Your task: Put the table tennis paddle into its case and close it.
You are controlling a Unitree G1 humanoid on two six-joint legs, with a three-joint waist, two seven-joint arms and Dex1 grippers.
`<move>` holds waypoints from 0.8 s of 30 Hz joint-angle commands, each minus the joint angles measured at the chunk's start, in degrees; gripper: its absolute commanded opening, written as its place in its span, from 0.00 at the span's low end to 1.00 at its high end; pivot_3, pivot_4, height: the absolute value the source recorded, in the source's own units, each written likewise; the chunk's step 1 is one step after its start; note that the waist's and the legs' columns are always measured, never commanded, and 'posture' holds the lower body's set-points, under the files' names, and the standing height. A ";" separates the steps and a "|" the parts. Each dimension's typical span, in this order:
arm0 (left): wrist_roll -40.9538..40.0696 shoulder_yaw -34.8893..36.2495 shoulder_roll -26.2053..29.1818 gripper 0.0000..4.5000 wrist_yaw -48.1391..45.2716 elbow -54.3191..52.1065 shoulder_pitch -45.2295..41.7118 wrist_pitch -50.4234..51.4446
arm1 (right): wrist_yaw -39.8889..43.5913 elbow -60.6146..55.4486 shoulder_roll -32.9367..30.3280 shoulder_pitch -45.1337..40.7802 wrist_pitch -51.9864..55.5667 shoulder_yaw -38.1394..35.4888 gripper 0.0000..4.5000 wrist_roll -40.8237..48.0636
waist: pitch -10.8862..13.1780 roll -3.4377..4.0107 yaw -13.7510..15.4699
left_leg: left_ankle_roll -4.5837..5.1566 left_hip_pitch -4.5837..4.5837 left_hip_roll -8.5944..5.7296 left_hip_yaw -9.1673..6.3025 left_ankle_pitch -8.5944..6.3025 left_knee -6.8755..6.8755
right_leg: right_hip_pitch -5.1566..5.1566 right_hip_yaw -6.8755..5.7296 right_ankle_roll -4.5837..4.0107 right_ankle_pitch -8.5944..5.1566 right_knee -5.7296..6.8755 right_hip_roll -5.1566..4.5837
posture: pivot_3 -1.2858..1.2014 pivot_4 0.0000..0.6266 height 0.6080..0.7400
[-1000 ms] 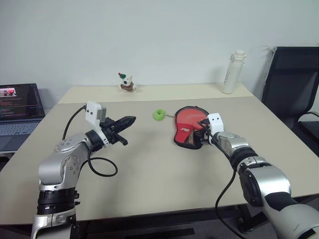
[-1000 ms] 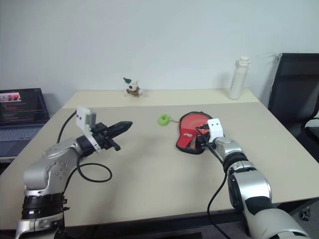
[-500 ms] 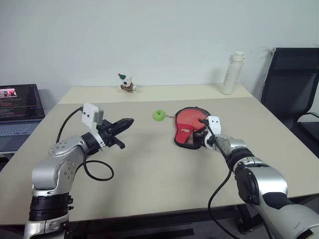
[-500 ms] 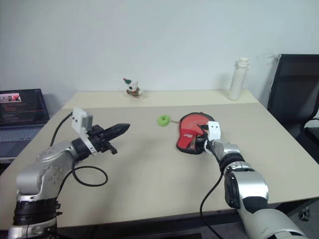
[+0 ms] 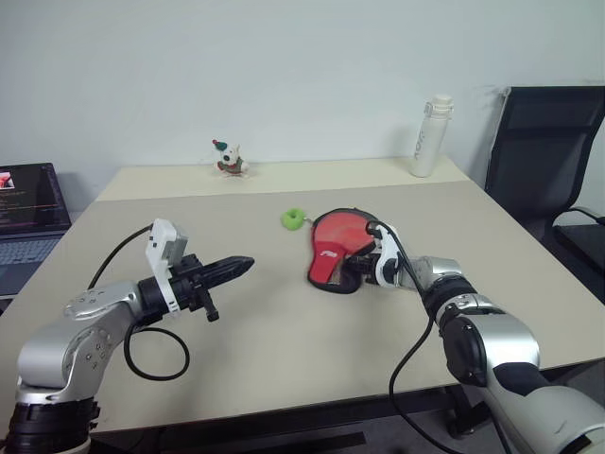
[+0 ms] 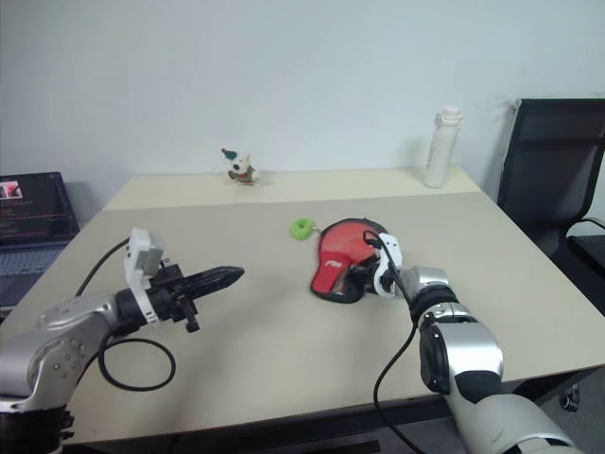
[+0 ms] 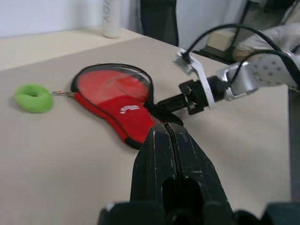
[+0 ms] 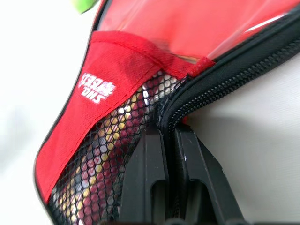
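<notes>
The case lies flat on the table, red side up, with a black mesh pocket and white lettering. Its green zipper tag rests on the table just beyond it. My right gripper is at the case's narrow end, its fingers shut on the black zipper edge. The table tennis paddle is hidden. My left gripper hovers shut and empty over the table, well to the left of the case and pointing toward it; from the left wrist its fingers are pressed together.
A white bottle and a small toy figure stand near the table's far edge. An open laptop sits off to the left and a black chair at the right. Bare tabletop lies in front of the case.
The right gripper has pulled the case a little to the left by its zipper edge. The left arm has drawn back toward me. The camera has also shifted.
</notes>
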 commanded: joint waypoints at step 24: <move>-9.45 9.19 2.51 0.00 1.34 -19.99 24.67 0.56 | -1.08 -77.42 0.76 34.24 57.07 8.20 0.00 14.84 | -0.02 -0.01 2.13 | -0.07 -0.22 0.42 -0.13 -0.36 -0.07 | -0.04 -0.08 -0.11 -0.08 -0.50 0.12 | 0.52 0.24 1.00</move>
